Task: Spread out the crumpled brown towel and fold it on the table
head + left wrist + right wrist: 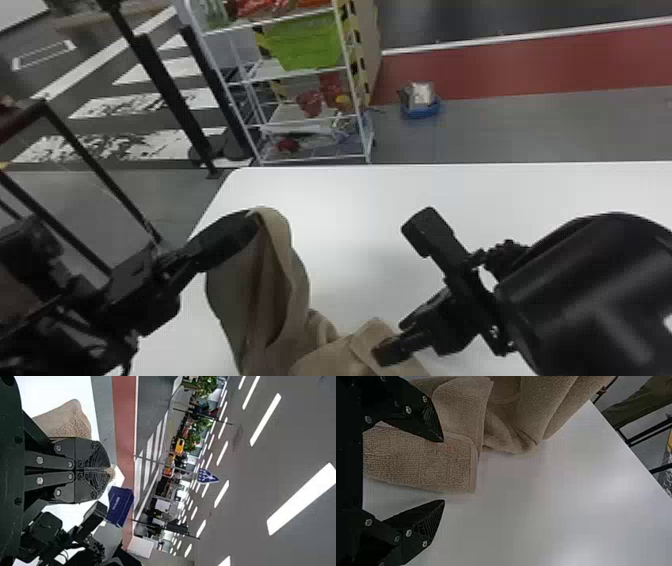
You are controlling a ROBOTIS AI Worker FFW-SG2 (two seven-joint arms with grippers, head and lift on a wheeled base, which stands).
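- Brown towel [297, 290] partly lifted above a white counter [350, 225], one end hanging in loose folds, the rest lying rumpled on the surface near the right end effector.
- Left end effector [247, 220], at the towel's raised end — fingers pressed together, pinching a bit of the cloth at their tips.
- Right end effector [404, 290], low over the counter — fingers spread wide, one over the towel's lower part, the other over bare white surface.
- Beyond the counter, a white wire rack [315, 159] holds a bright green bin [305, 45].
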